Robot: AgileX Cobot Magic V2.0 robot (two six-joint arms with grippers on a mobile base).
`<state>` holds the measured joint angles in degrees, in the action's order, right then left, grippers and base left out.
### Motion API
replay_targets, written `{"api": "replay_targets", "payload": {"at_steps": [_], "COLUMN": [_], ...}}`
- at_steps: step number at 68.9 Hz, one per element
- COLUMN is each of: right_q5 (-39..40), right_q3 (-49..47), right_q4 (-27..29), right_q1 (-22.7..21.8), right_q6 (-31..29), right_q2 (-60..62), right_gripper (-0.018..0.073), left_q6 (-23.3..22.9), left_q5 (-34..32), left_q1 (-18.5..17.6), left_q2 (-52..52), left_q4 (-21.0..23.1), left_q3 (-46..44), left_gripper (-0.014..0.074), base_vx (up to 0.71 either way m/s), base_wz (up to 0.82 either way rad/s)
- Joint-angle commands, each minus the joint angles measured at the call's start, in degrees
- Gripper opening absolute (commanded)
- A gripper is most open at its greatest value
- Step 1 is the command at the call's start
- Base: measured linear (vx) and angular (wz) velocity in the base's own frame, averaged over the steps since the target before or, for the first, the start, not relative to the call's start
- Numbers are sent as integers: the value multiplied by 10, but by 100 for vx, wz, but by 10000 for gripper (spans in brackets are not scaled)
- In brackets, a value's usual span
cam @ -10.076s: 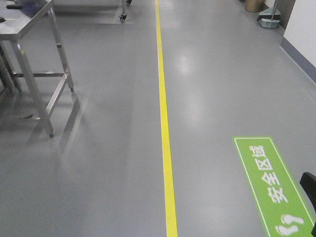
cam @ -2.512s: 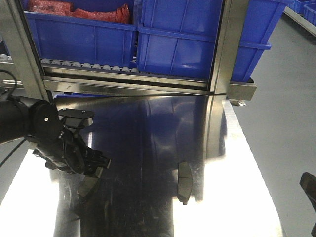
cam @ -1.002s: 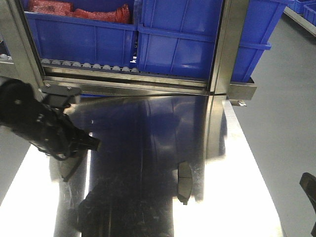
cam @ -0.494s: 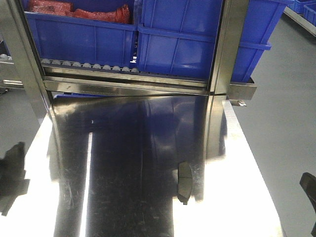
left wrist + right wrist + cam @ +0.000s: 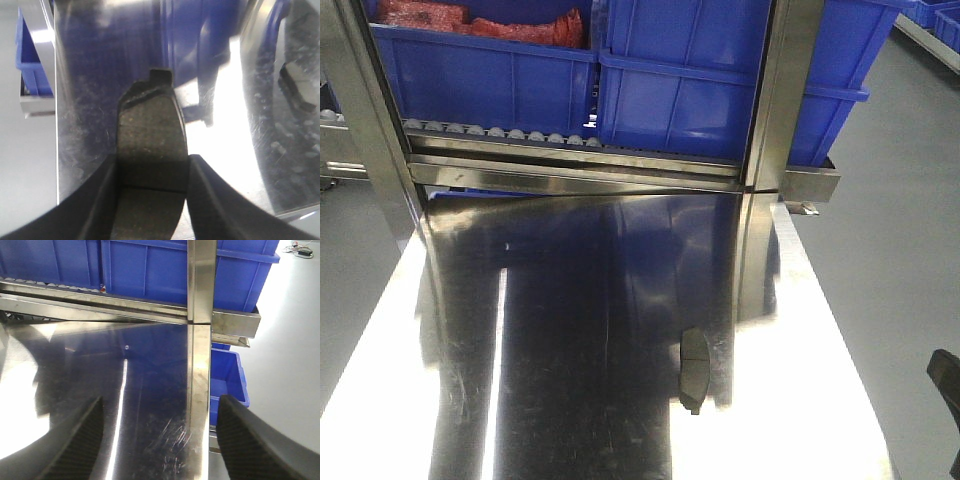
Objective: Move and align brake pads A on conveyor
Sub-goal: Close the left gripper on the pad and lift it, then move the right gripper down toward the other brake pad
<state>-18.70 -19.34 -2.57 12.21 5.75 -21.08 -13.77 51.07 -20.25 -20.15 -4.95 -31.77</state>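
My left gripper [image 5: 152, 172] is shut on one brake pad A [image 5: 150, 130], a dark grey oblong pad with a small end tab, held above the shiny steel tabletop [image 5: 90, 115]. A second pad [image 5: 693, 370] lies flat on that tabletop, right of centre in the front view. A dark pad-like shape [image 5: 296, 90] shows at the right of the left wrist view. My right gripper [image 5: 160, 440] is open over the table's right edge, with nothing between its fingers. The conveyor is in view behind the table. The left arm does not show in the front view.
Blue bins [image 5: 690, 80] stand on a metal roller track [image 5: 500, 133] behind the table, framed by steel uprights [image 5: 782, 100]. Another blue bin [image 5: 227, 377] sits below the table's right edge. Grey floor [image 5: 900, 220] lies to the right.
The left arm, holding a pad, has swung left across the table and out of the front view. The pad on the table has not moved. Ten seconds ago the view showed open floor.
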Motion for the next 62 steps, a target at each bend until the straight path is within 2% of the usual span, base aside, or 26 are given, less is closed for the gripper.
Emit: {"api": "replay_targets", "payload": {"at_steps": [1,51,62], "right_q5": [42,60,31], "right_q3": [-16,-16,-34], "right_q4": [-4,-4,26], "right_q1": [-1,-1,-1], "right_q6": [-3,0,4], "right_q2": [-5,-5,-16], "right_gripper": [470,470,470], "left_q6": [-3,-7,-7], "left_q5": [-47,-48,-48], "left_q1": [-2,-2,-2], "left_q2": [23,46,46], "left_q4": [-5,-5,-5], "left_q3": [-14,-15,-15], "left_gripper": [-6,-6,-6], "base_vx": [0,0,0], "base_wz": [0,0,0]}}
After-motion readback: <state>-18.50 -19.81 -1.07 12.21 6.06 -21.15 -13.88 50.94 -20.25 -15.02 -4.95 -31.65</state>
